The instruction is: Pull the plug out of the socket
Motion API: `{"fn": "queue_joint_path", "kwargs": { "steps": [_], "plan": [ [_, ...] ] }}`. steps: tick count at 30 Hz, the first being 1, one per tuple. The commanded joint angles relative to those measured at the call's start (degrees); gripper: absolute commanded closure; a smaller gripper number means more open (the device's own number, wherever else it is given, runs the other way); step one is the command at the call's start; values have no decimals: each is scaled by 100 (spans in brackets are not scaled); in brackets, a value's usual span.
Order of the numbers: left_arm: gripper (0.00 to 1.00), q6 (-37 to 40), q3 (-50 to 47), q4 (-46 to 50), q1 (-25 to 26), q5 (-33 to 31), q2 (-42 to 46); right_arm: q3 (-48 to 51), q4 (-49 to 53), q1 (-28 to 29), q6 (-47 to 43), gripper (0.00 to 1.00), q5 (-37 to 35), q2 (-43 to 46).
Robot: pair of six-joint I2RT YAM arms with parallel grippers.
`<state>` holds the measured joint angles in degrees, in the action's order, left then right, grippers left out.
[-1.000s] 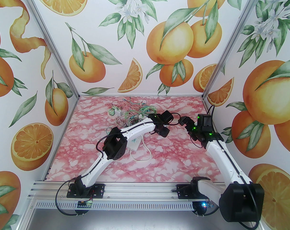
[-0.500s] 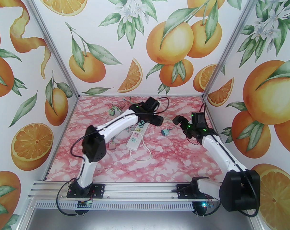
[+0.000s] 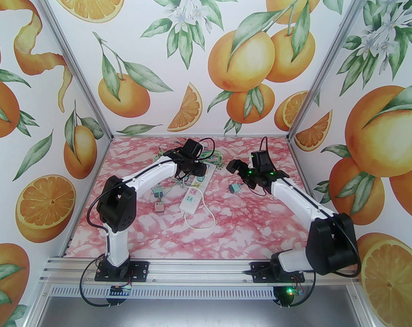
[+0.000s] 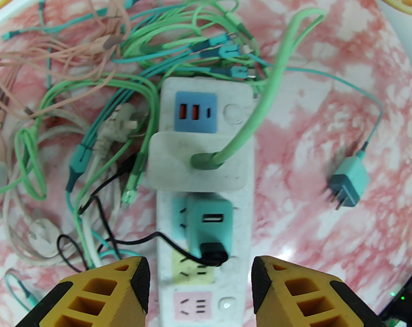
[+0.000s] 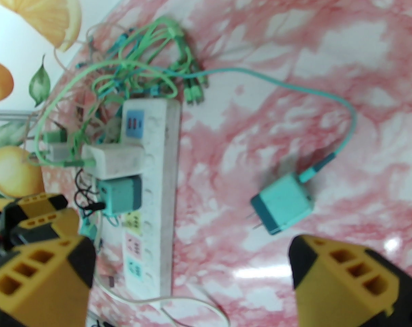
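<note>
The white socket strip lies lengthwise mid-table, also seen from the left wrist and the right wrist. Two plugs sit in it: a white adapter with a green cable and a teal adapter with a black cable. My left gripper hovers open over the strip, just short of the teal adapter, holding nothing. A loose teal plug lies on the table right of the strip. My right gripper is wide open above it, empty.
A tangle of green, teal and pink cables crowds the strip's far end. Two small loose adapters lie left of the strip. Its white cord loops toward me. Cell walls stand close at the back and on both sides.
My left arm has swung left and back, from right of the strip to over its far end. The loose teal plug now lies uncovered. My right gripper has moved left toward it.
</note>
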<state>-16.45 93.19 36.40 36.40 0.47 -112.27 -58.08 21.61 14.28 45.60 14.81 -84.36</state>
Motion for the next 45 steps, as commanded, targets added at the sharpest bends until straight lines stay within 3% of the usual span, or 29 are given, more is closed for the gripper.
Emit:
{"fn": "queue_joint_path", "kwargs": {
  "steps": [1, 7, 14, 22, 36, 40, 44, 45],
  "plan": [
    [51, 43, -57, -277, 16, 188, -192, -232, -108, 143, 5, 0, 92, -181],
    [52, 73, -59, -188, 24, 23, -376, -333, -115, 276, 12, 0, 97, -397],
    [49, -27, -487, -430, 26, -255, 31, -430, -149, 294, 12, 0, 117, -553],
    [51, -165, -749, -498, 117, -148, 26, -510, -201, 362, 27, 0, 163, -713],
    [54, 119, -188, -518, 147, -285, -681, -610, -210, 413, 171, 0, 591, -1229],
    [59, 143, -45, -521, 143, -312, -776, -662, -338, 442, 165, 0, 751, -1487],
    [63, 152, 13, -507, 146, -295, -808, -634, -515, 439, 221, 4, 845, -1579],
    [69, 154, 57, -477, 146, -259, -845, -623, -768, 437, 384, 19, 1033, -1737]
  ]
}}
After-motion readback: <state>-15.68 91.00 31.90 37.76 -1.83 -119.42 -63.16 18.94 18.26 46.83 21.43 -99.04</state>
